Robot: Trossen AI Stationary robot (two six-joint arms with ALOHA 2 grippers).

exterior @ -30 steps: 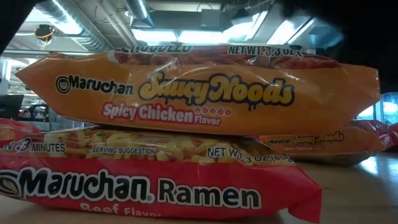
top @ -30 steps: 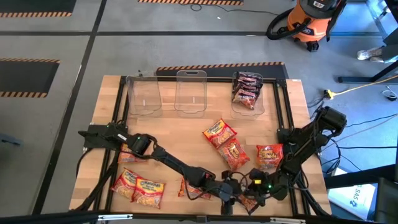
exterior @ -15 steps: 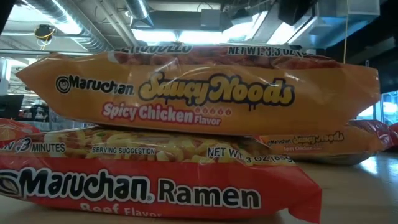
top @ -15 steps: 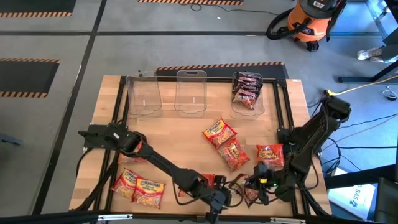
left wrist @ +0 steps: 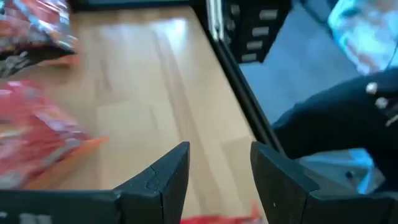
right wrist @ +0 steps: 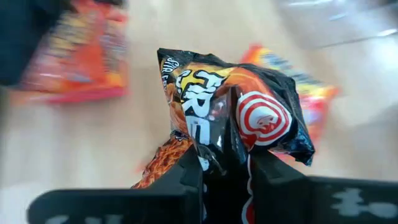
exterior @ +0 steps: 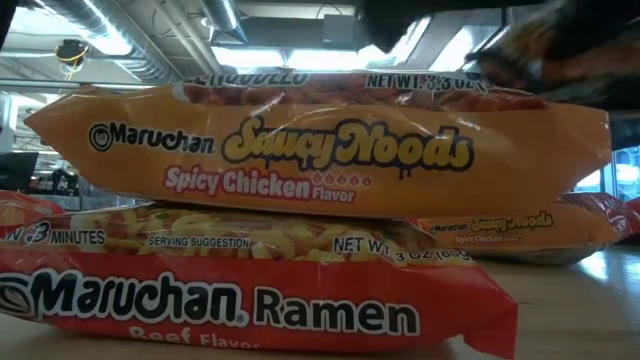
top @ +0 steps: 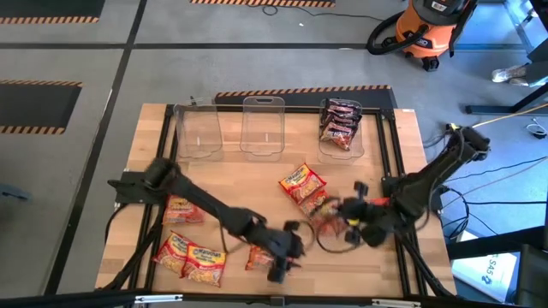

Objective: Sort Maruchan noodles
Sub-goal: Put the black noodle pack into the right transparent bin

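Maruchan packets lie flat on the wooden table: red-and-orange ones at the centre, three at the left and one near the left gripper. In the low view an orange Saucy Noods packet rests on a red Beef Ramen packet. My right gripper, right of centre, is shut on a dark packet. My left gripper hovers open over bare wood by the near edge. My right gripper pinches the dark packet between its two fingers at one end. The rest of the packet, crumpled, sticks out beyond the fingertips. It is lifted clear of the table. It shows blurred at the top right of the low view.
Three clear bins stand along the far edge: left, middle, and right, which holds dark packets. A black frame rims the table. Bare wood lies between the bins and the packets.
My right gripper has risen from the near edge and moved toward the far edge and the table's centre, carrying the dark packet up off the table. My left gripper has drawn back from the right gripper toward the table's left, along the near edge.
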